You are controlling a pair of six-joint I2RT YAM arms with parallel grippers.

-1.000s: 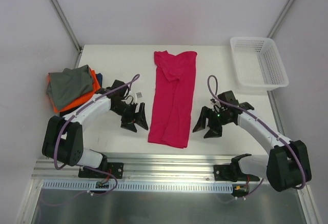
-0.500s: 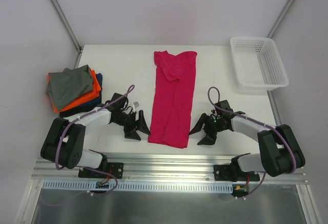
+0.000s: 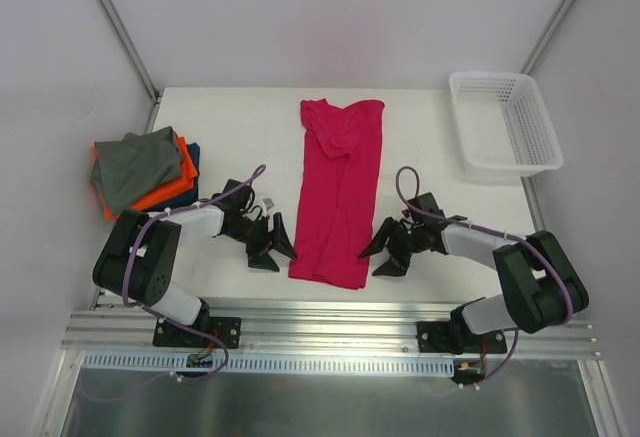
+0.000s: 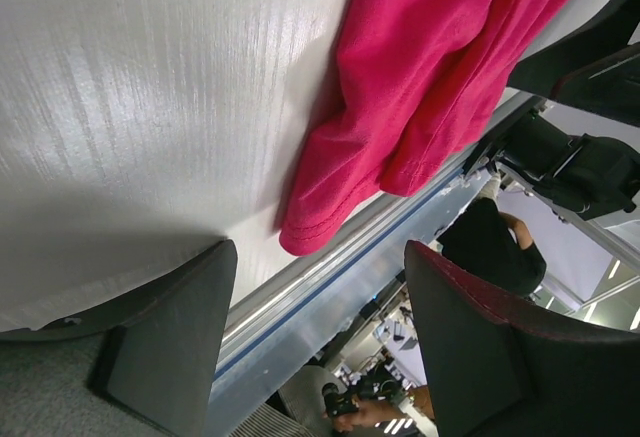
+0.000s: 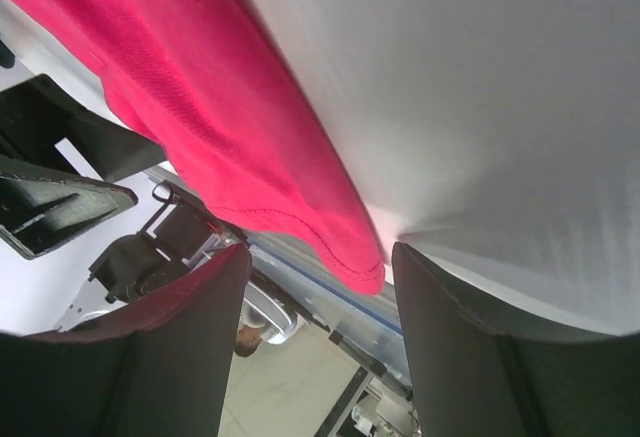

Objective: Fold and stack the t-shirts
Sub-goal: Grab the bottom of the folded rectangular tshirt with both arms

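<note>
Left gripper (image 3: 275,250) and right gripper (image 3: 380,257) gape empty beside the magenta t-shirt (image 3: 338,197) at its near hem; I reckon both corners need pinching next, to fold.

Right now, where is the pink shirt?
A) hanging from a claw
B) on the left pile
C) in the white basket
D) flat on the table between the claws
D: the pink shirt lies flat on the table, and the left claw and the right claw, both open, flank its near end.
</note>
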